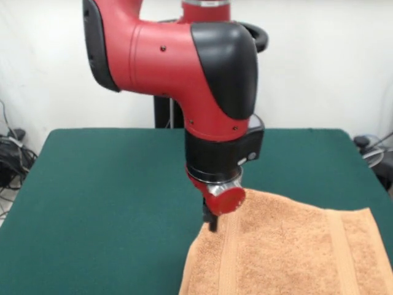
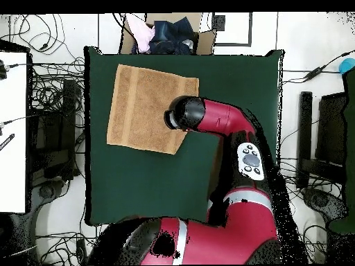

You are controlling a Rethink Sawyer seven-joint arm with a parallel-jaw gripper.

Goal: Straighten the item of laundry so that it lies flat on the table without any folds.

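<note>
The towel (image 1: 288,252) is being shown spread on the table (image 1: 110,196), lying toward one side of it and close to the edge farthest from the robot's base, which is the near edge in the front view. In the overhead view the towel (image 2: 147,107) is seen as a nearly square sheet, well inside one table corner, with bare green table (image 2: 229,90) left open across the other half. Two woven bands are being shown running across the cloth in the front view, and both look straight.

The gripper (image 1: 212,226) is being held at the towel's edge, at the corner or side nearest the table's middle. Whether its tip is touching the cloth or hovering above it cannot be told. Whether the claw is spread, pressed together, or pinching the fabric cannot be told either.

The cloth is judged to be mostly flat already, so the step in hand is taken to be a last adjustment of that one edge. In the overhead view the edge beneath the arm (image 2: 222,125) is hidden, so a remaining fold there cannot be ruled out. The next move is judged to call for opening the gripper above the cloth, with the towel left unmoved.
</note>
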